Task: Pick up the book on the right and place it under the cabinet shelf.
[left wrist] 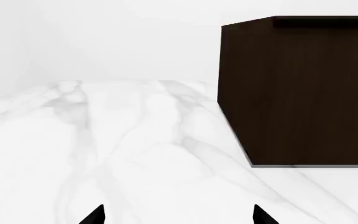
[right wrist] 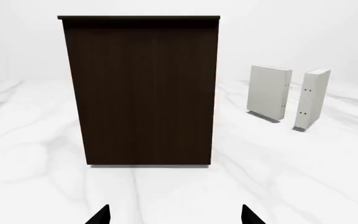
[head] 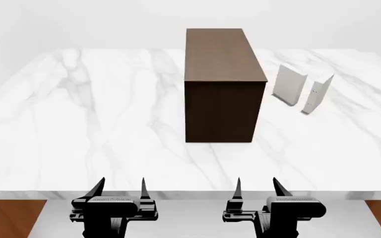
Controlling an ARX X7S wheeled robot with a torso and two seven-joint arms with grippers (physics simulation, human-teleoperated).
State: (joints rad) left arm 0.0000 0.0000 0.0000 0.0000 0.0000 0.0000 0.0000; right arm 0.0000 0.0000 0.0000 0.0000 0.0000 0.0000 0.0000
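— Where did we have the book [head: 316,94]?

— Upright on the tabletop [head: 111,124], right of the cabinet [head: 220,89], just beside a thicker book [head: 289,85] and apart from it. Both the left gripper [head: 121,186] and right gripper [head: 257,184] hung at the near edge, fingers apart, holding nothing.

— How did we expect it to handle?

— Light, stiff, and smooth-covered, so likely slippery and easy to topple. We judged pinching across both covers near the top the best hold.

The cabinet shelf [left wrist: 297,93] is cut off by the left wrist picture's edge, its open side is hidden in every view, and only fingertips [right wrist: 101,215] are seen.
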